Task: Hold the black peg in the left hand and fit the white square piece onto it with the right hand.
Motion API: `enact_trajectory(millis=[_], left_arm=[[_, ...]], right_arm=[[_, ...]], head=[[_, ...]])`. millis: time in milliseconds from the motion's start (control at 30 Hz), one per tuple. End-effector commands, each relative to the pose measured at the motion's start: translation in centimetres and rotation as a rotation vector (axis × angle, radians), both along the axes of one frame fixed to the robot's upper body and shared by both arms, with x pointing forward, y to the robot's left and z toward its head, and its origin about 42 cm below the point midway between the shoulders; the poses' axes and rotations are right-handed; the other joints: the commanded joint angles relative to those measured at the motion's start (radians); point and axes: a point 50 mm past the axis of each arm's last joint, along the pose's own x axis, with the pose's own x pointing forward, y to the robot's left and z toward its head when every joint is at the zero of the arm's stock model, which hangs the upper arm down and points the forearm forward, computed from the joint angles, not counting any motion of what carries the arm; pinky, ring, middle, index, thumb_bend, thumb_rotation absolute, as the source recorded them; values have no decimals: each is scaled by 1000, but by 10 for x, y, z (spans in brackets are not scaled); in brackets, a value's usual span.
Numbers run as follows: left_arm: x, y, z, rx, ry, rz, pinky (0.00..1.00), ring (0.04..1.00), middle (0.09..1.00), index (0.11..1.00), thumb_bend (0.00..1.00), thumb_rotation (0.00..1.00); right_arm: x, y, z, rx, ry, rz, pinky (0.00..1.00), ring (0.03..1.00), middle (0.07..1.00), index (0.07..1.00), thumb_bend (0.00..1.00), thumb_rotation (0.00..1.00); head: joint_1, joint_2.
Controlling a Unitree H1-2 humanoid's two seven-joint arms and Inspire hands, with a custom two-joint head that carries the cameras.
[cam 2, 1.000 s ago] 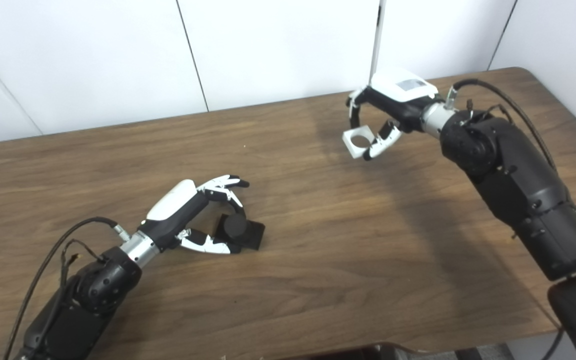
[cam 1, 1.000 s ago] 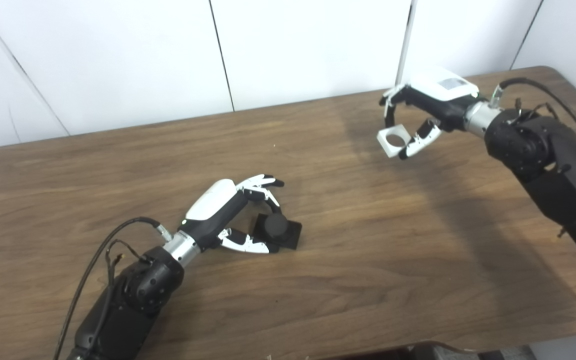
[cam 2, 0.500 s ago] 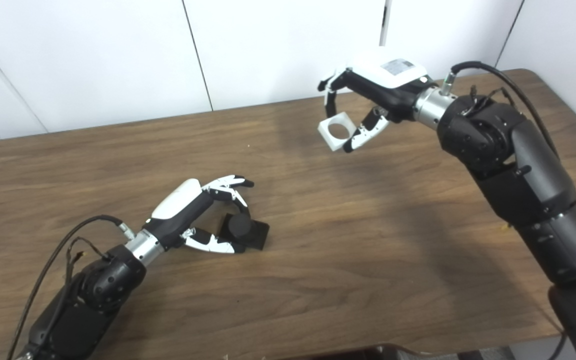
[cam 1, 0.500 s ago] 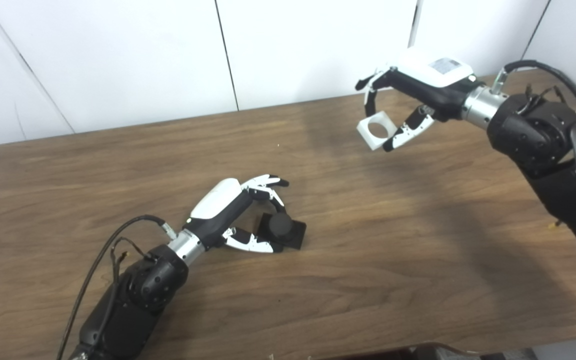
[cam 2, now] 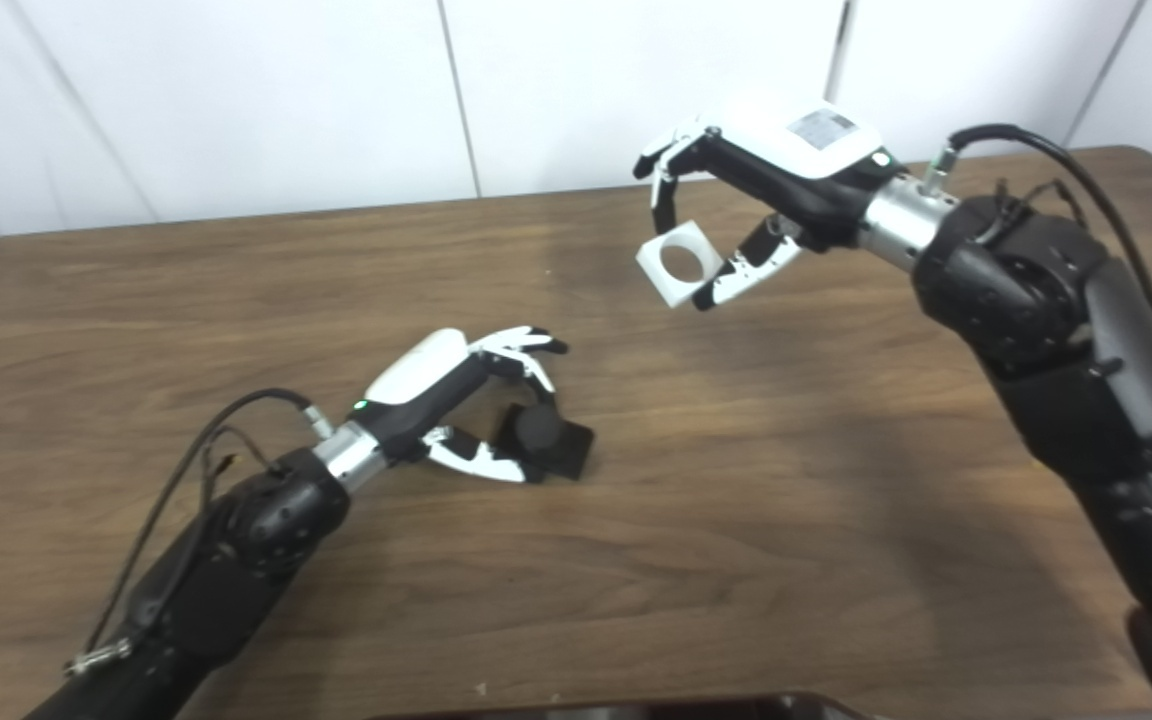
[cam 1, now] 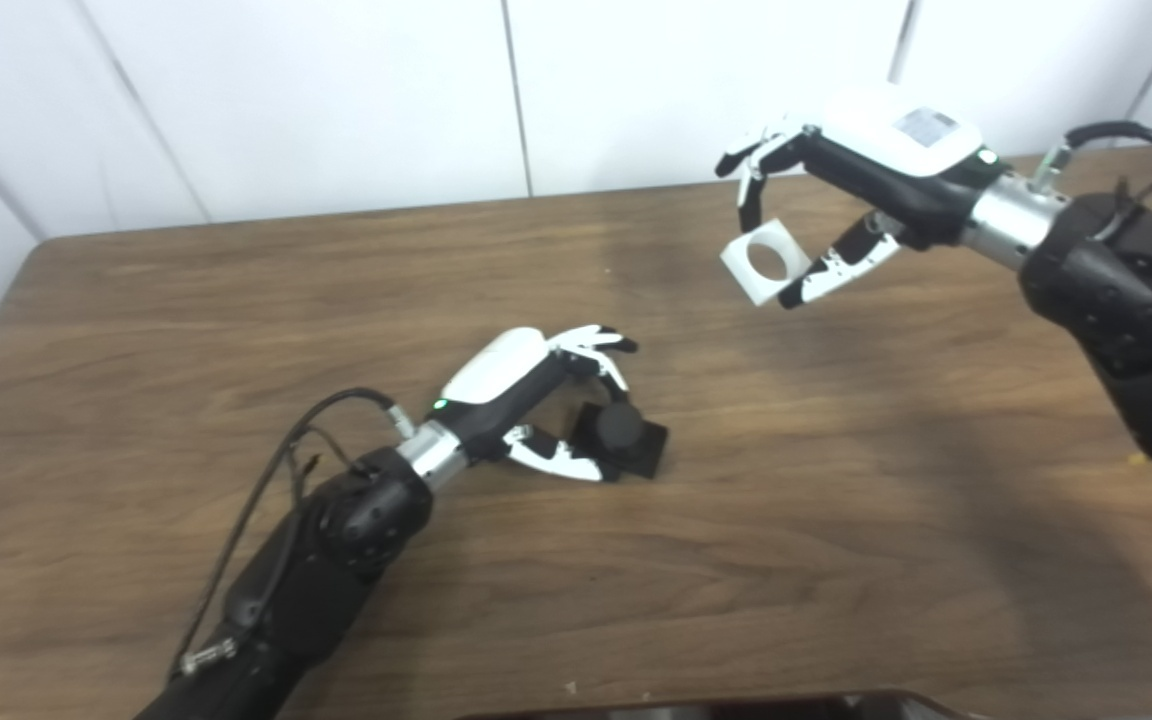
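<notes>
So that its hole faces the camera, the right hand (cam 1: 861, 170) pinches the white square piece (cam 1: 765, 266) aloft; left hand (cam 1: 526, 385) fingers (cam 1: 596, 345) curl round the peg on the tabletop (cam 1: 836, 480)

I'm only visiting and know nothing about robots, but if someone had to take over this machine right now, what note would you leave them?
Left hand: closed around the black peg, which stands on the table on its square base.
Right hand: holds the white square piece in the air, well above the table, up and to the right of the peg, its round hole facing the camera.
Done: both parts are gripped.
Left: bring the white piece over the peg, line its hole up with the peg's round top, and press it on.
</notes>
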Motion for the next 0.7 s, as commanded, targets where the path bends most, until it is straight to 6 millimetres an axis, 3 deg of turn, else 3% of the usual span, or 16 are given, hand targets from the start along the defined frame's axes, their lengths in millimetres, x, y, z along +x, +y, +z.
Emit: enact_trajectory(millis=[0,667], left_arm=[[-23,-3,-52,194,186,-23,787,932,876,492,523,68],[-24,-11,-53,191,185,-27,796,930,875,492,522,71]], right_arm=[[-7,14,23,17,-91,78,675,806,768,478,519,142],[-30,52,19,-11,-38,207,675,814,778,479,520,139]], head=[[1,0],[29,6]])
